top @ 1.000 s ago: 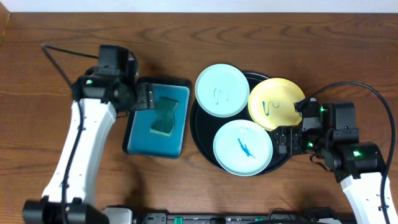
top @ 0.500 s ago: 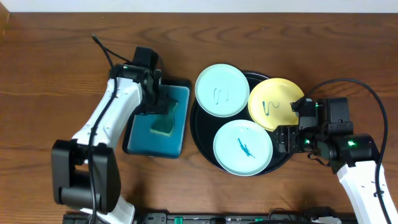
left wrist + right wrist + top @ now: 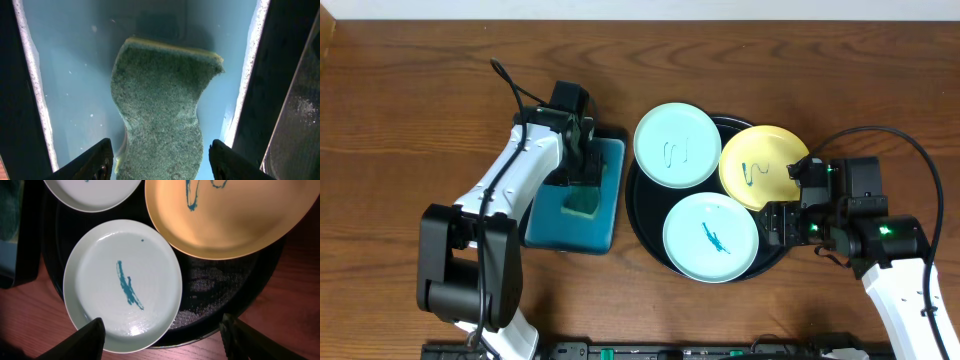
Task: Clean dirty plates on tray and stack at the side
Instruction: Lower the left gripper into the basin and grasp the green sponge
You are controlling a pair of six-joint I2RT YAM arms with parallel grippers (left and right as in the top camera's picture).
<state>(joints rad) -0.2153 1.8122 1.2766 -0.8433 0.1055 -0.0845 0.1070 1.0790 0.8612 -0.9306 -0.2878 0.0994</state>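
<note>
The round black tray holds three plates: a mint plate at its far left, a yellow plate at its far right, and a mint plate at the front. All three carry teal scribbles. In the right wrist view the front mint plate and the yellow plate lie on the tray. My right gripper is open over the tray's right front rim, empty. My left gripper is open with a jaw on each side of a green sponge.
The sponge lies in a teal rectangular tray left of the black tray. Bare wooden table surrounds both trays.
My left arm has swung right and come down over the teal tray, its gripper now straddling the sponge. The right arm has barely moved.
</note>
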